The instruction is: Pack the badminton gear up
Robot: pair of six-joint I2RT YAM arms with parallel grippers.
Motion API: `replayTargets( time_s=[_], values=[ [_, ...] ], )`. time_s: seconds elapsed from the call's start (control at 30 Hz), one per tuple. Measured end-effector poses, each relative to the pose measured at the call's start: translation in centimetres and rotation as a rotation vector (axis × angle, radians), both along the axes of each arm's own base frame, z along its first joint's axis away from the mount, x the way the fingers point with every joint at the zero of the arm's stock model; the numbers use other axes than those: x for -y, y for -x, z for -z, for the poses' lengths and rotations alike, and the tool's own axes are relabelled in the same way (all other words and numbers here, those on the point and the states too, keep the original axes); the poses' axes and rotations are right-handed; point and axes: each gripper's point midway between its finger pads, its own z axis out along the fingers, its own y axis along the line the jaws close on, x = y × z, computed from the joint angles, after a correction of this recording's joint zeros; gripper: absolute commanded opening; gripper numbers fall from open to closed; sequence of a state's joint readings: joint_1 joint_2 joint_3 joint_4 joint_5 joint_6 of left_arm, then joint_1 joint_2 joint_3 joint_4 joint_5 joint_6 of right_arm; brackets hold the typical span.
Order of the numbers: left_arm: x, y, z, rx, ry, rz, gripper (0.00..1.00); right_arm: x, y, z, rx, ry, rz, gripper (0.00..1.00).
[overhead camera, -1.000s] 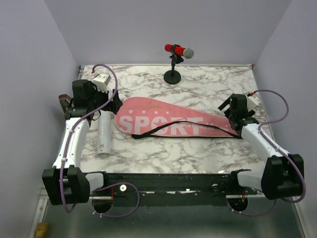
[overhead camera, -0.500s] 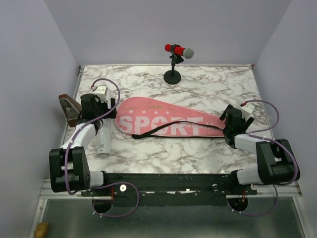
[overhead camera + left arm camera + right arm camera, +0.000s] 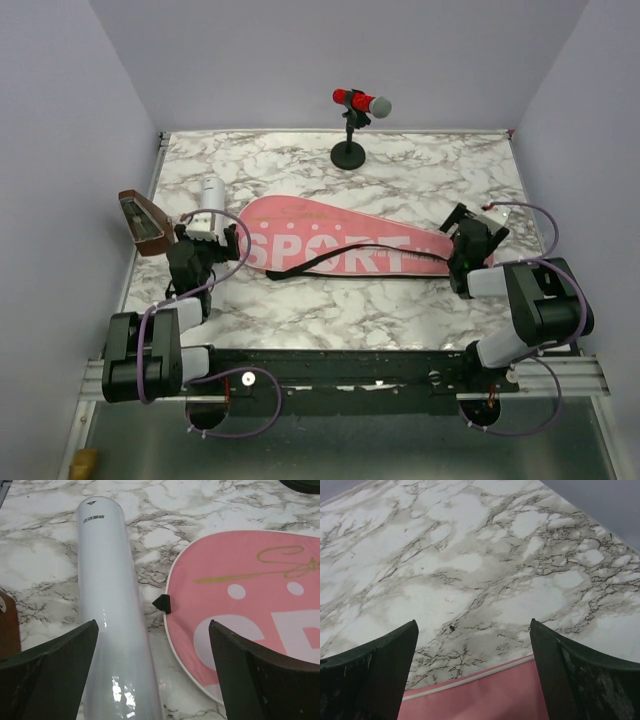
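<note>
The long pink bag [image 3: 330,245] lettered "SPORT" lies across the middle of the table, its black strap [image 3: 350,255] trailing over it. The white tube [image 3: 212,192] lies left of the bag's round end, its near part hidden under my left arm. My left gripper [image 3: 206,240] hangs low and open; the left wrist view shows the tube [image 3: 107,605] by its left finger and the bag [image 3: 250,610] by its right. My right gripper [image 3: 466,238] is open over the bag's narrow end, above the bag's edge [image 3: 485,695]. No rackets are in view.
A red microphone [image 3: 360,102] on a black stand [image 3: 348,155] is at the back centre. A small brown wedge-shaped box [image 3: 140,222] sits at the table's left edge. Purple walls close in the marble table [image 3: 300,180].
Both arms have come lower over the table. The left gripper has slid nearer along the tube, baring its far end. The right gripper has drawn back slightly over the bag's narrow end.
</note>
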State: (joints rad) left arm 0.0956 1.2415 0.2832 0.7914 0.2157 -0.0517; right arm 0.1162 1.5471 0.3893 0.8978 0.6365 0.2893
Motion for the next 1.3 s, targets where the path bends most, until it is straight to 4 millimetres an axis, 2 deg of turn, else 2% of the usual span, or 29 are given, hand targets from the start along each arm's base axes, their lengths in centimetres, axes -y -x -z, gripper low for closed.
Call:
replayTargets(
  time_s=[0.03, 0.07, 0.17, 0.23, 0.33, 0.43, 0.53, 0.63, 0.83, 1.3],
  values=[
    [0.1, 0.3, 0.2, 0.014, -0.003, 0.007, 0.98, -0.1, 0.1, 0.1, 0.001, 0.000, -0.011, 1.00],
    [0.4, 1.6, 1.6, 0.020, -0.002, 0.014, 0.98, -0.4, 0.1, 0.1, 0.007, 0.002, -0.029, 1.00],
    [0.5, 3.1, 2.6, 0.050, -0.004, 0.006, 0.98, -1.4, 0.8, 0.1, 0.042, 0.020, -0.114, 1.00],
    [0.2, 3.1, 1.7, 0.097, -0.003, -0.013, 0.98, -2.6, 2.2, 0.8, 0.037, 0.052, -0.193, 1.00],
    [-0.2, 2.1, -0.5, 0.168, -0.001, -0.034, 0.99, -4.8, 4.0, 3.4, -0.038, 0.107, -0.327, 1.00],
    [-0.6, -0.1, -3.4, 0.219, -0.003, -0.071, 0.98, -5.1, 3.2, 2.9, -0.014, 0.123, -0.338, 1.00],
    [0.2, -1.2, -4.9, 0.245, -0.014, -0.063, 0.99, -4.8, 1.0, 0.9, 0.060, 0.098, -0.327, 1.00],
    [0.5, -1.2, -4.5, 0.226, -0.021, -0.060, 0.99, -4.0, 0.0, -0.4, 0.106, 0.083, -0.307, 1.00],
    [0.2, -1.1, -3.6, 0.194, -0.025, -0.077, 0.98, -4.3, 0.0, -0.3, 0.109, 0.074, -0.325, 1.00],
    [0.1, -1.1, -3.4, 0.187, -0.026, -0.081, 0.98, -4.5, 0.0, -0.3, 0.109, 0.073, -0.336, 1.00]
  ],
)
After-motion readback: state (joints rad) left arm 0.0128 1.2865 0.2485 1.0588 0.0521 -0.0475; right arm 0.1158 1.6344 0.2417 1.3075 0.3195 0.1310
